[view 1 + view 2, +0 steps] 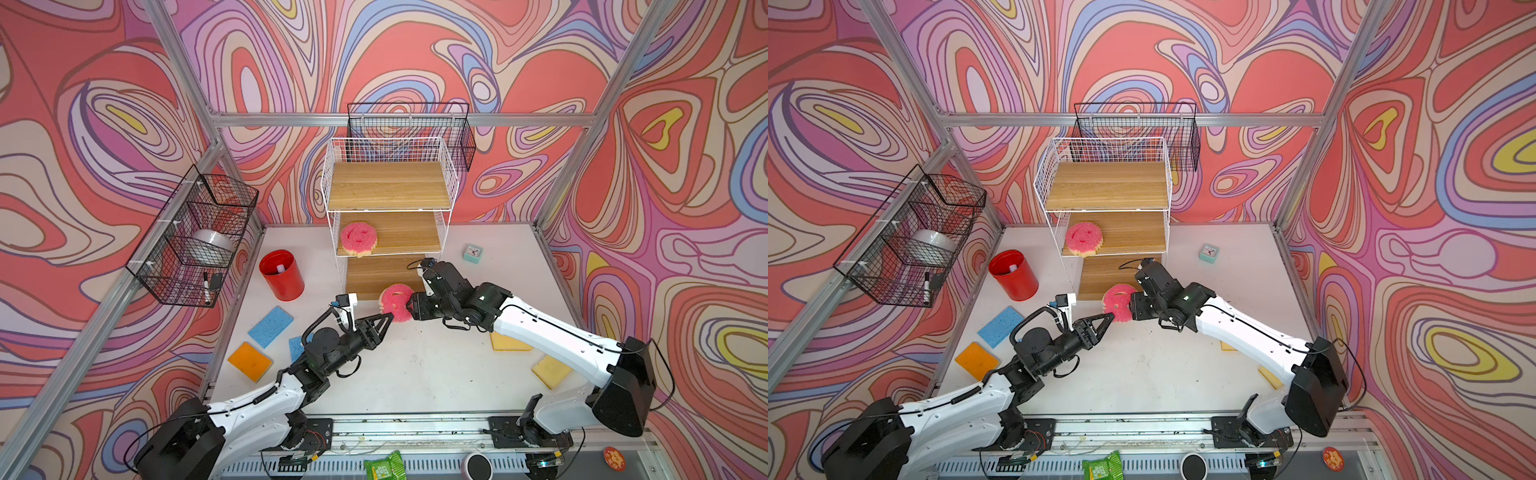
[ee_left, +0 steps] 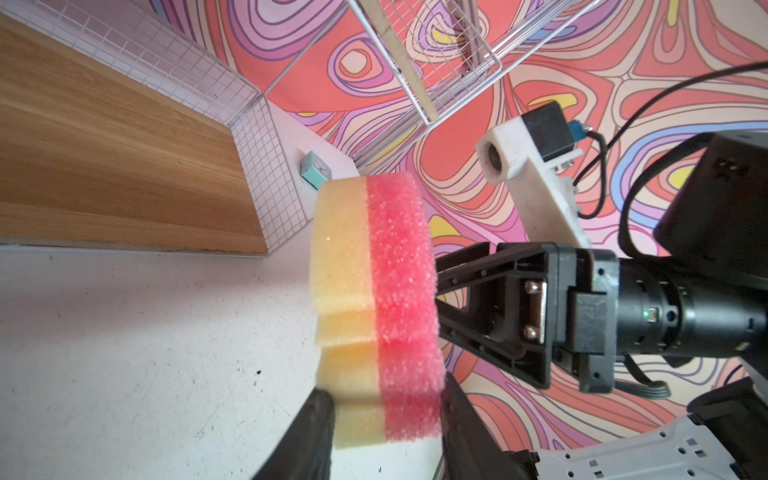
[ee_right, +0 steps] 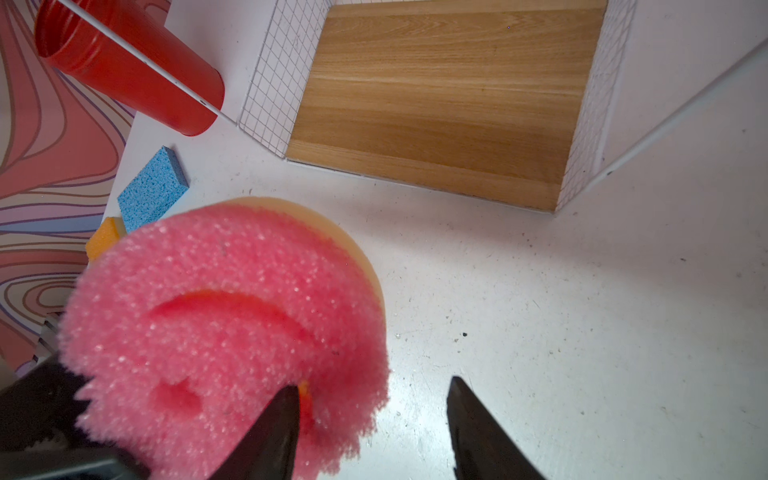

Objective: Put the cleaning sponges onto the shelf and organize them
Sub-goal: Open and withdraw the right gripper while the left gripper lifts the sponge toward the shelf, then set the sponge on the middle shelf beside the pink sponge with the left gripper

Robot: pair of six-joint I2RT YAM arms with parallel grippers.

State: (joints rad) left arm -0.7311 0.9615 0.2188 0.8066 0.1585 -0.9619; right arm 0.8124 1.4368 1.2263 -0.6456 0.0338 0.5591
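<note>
- Nearest row: two yellow sponges (image 1: 550, 371) (image 1: 509, 343) lie flat on the tabletop (image 1: 415, 370), one partly under the right arm. On the left arm's side lie an orange sponge (image 1: 250, 360), a blue sponge (image 1: 271, 326) and a second blue sponge (image 1: 296, 347), half hidden by that arm. All five are off the shelf.
- Mid-tabletop: the pink smiley sponge (image 1: 395, 302) stands on edge in the air, between the two claws.
- Left claw (image 2: 384, 390): narrow, one finger on the yellow back and one on the pink face at the scalloped rim. It carries the sponge.
- Right claw (image 3: 372, 383): jaws spread, bare tabletop in the gap, gripping nothing. The sponge sits outside the gap, with its pink face against the outer side of one finger.
- Judgement: this is a handover. The on-edge pose exposes the sponge's thickness, so the left claw can pinch across it.
- Shelf (image 1: 451, 183): the lowest board (image 1: 374, 276) is just behind the held sponge and bare.
- The middle board (image 1: 407, 232) holds the second pink smiley sponge (image 1: 358, 238) at the left arm's end, slightly over the front edge. The held one likely pairs with it.
- The fenced top board (image 1: 390, 187) is bare.
- The red cup (image 1: 282, 274) and the clock (image 1: 472, 252) flank the shelf and are not part of the task.
</note>
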